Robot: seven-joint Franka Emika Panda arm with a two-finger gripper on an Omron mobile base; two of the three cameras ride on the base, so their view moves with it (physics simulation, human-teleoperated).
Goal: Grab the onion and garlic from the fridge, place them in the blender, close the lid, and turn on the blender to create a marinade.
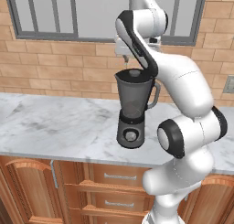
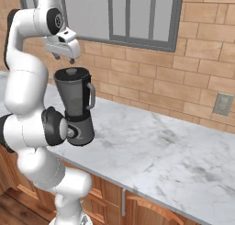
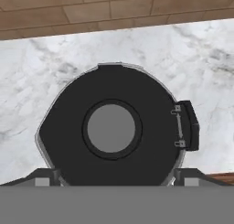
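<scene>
The blender [image 1: 132,99] [image 2: 75,102] stands on the marble counter [image 1: 55,122], a dark base with a silver knob [image 1: 131,136] under a smoky jar whose handle [image 3: 188,125] points right. The black lid [image 1: 134,73] [image 2: 72,72] [image 3: 64,131] with its grey centre knob [image 3: 112,127] sits flat on the jar's mouth. My gripper [image 1: 124,58] [image 2: 64,58] [image 3: 116,179] hangs straight above the lid, open, with its fingertips [image 3: 43,179] spread wide either side of the jar and nothing between them. The onion and the fridge are out of view.
A brick wall [image 2: 183,68] with a window [image 1: 55,13] rises behind the counter. A wall socket [image 2: 223,104] sits at the right. Wooden drawers [image 1: 114,177] and cabinet doors run below the counter edge. Bare marble [image 2: 160,150] stretches to the blender's right.
</scene>
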